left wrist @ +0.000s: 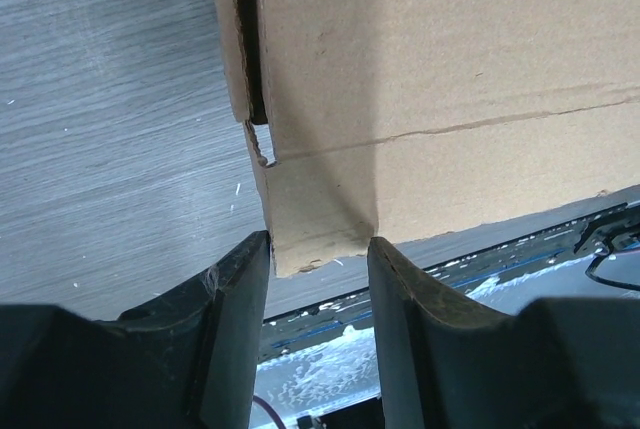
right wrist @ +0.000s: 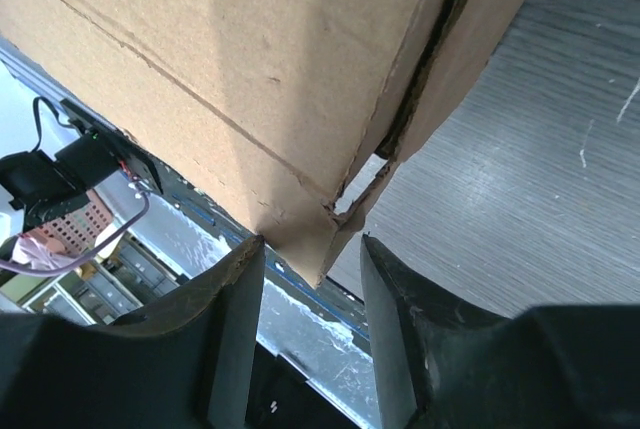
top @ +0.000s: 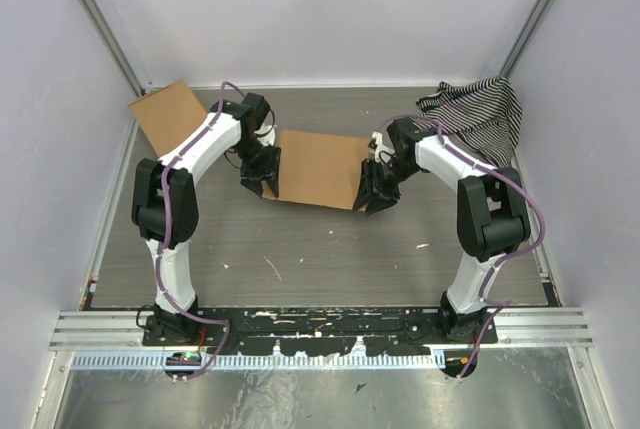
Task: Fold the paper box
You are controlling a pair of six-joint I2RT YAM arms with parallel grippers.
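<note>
While the left gripper [left wrist: 318,242] is straddling one near corner of the single paper box [top: 318,169], the right gripper [right wrist: 312,243] is straddling the other, its grip impossible to judge. Box: creased brown cardboard, sitting mid-way across the table [top: 300,249]. One plain cardboard rectangle [top: 165,114] and one striped cloth [top: 480,114] are lying behind.

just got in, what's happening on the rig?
Both arms are on the paper box in mid-table. The left gripper straddles its near-left corner. The right gripper straddles the near-right corner, though a firm grip isn't clear. The side flaps look folded up. A loose cardboard sheet lies at the back left, a striped cloth at the back right.
</note>
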